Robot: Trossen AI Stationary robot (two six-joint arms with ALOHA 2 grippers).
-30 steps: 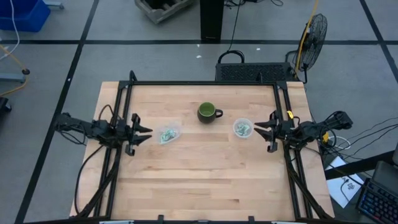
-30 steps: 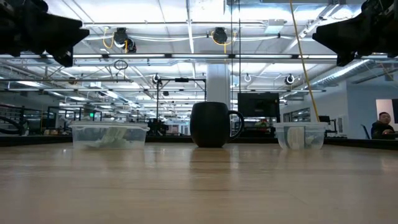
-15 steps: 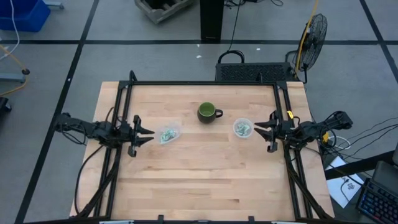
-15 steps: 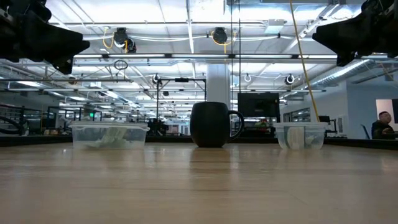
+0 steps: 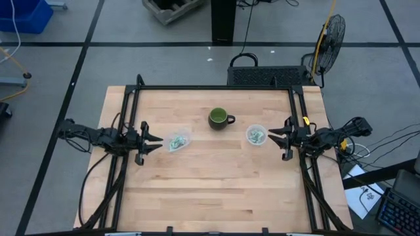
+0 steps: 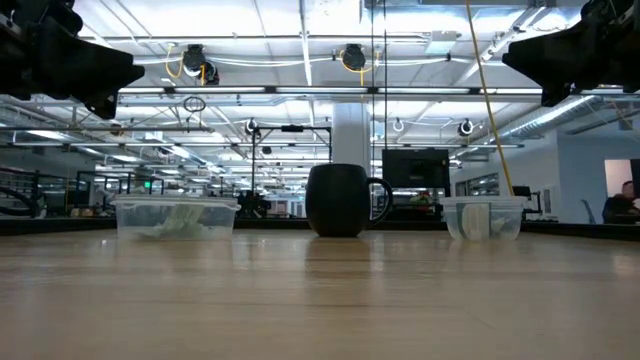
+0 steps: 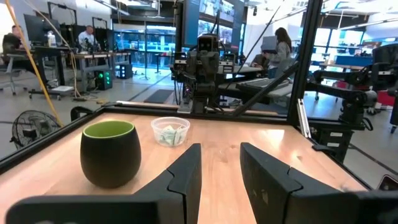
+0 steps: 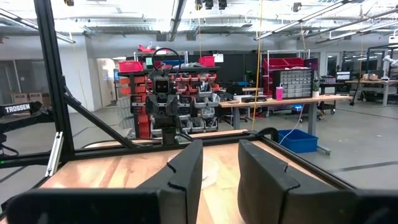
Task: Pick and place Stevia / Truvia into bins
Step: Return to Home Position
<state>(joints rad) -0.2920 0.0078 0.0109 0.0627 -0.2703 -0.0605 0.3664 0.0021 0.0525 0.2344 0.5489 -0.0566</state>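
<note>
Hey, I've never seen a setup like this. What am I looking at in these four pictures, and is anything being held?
It's a two-armed robot at a wooden table. One camera looks straight down, one sits at tabletop level, and one rides on each wrist, looking past that arm's two fingers. The left gripper and right gripper sit at opposite table edges, both open, holding nothing. On the table: a dark green mug between two clear bins, the left bin and right bin, each containing sweetener packets.
</note>
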